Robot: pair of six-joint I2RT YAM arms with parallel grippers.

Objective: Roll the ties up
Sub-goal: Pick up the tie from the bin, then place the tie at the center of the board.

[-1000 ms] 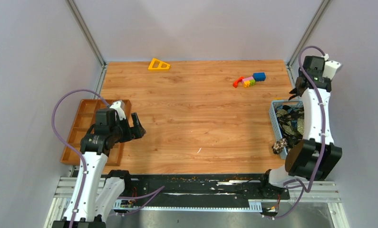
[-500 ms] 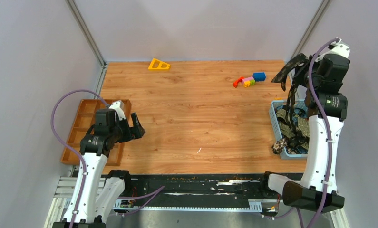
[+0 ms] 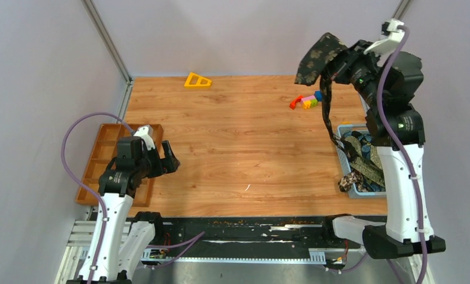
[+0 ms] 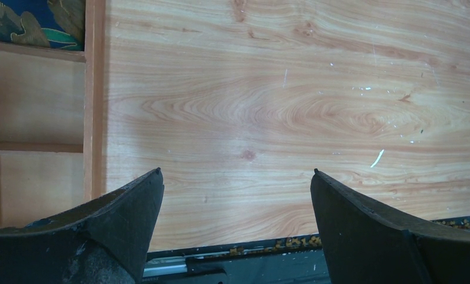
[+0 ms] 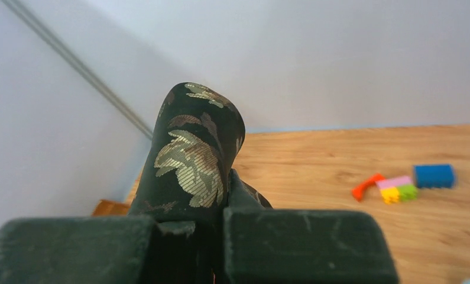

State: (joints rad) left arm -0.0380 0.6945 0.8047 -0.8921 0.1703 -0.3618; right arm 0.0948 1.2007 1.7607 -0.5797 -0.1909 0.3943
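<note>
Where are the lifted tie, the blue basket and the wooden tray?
lifted tie (image 3: 314, 59), top view, its wide patterned end.
blue basket (image 3: 350, 126), top view, its far rim.
wooden tray (image 3: 97, 152), top view, a bare compartment.

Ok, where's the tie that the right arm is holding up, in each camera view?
Top external: upper right, the tie draped over the right gripper, tail hanging toward the blue basket.
Left wrist: not in it.
Right wrist: centre, the tie standing up between the fingers.
Shared landmark: the coloured toy blocks, in top external and right wrist.
</note>
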